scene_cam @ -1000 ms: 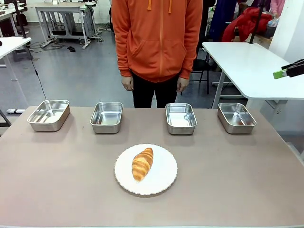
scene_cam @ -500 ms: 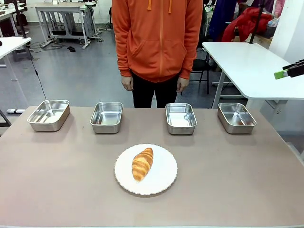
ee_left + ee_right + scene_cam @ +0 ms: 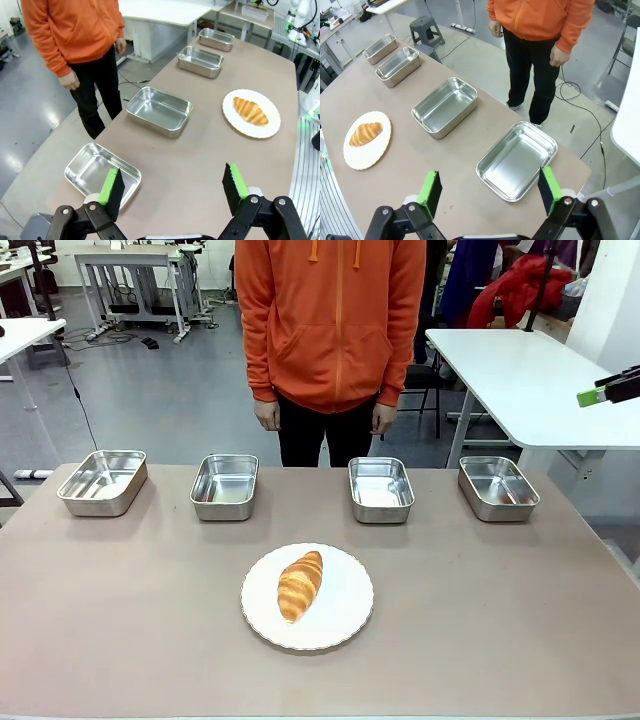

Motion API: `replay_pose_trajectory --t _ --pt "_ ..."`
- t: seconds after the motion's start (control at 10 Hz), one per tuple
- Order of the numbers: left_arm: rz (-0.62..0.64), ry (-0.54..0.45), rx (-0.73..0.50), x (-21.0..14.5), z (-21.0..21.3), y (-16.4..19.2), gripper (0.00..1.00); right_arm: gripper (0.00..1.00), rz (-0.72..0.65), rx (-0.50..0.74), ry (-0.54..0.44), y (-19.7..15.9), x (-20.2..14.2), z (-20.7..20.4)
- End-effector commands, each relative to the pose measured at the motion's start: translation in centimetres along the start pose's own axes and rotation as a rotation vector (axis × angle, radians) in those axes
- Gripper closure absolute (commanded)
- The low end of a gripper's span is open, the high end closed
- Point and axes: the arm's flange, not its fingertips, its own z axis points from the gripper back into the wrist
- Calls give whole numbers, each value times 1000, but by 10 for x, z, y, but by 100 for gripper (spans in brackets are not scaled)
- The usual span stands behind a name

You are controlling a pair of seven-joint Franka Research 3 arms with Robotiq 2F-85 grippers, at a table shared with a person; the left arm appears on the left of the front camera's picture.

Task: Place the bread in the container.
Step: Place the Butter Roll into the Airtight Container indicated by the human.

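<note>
Hovering high, left gripper (image 3: 172,184) and right gripper (image 3: 489,190) gape wide.

Golden-brown bread (image 3: 300,585) with paler stripes, white scalloped plate (image 3: 347,616), shiny steel trays (image 3: 223,511), orange hoodie (image 3: 335,320), grey-brown table (image 3: 500,625)

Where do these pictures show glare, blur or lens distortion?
Front view: bright glare on the floors of the shiny rectangular steel trays; the golden-brown croissant is sharp, its shadow faint. Left wrist view: the person in the orange hoodie stands tilted.
</note>
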Motion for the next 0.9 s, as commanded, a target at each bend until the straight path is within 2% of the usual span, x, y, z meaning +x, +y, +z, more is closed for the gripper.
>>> replay_pose_trajectory --t 0.0,0.8 --pt "-12 -12 -4 0 1 0 0 0 0 4 -15 0 0 -1" --pt "-12 -12 -4 0 1 0 0 0 0 4 -15 0 0 -1"
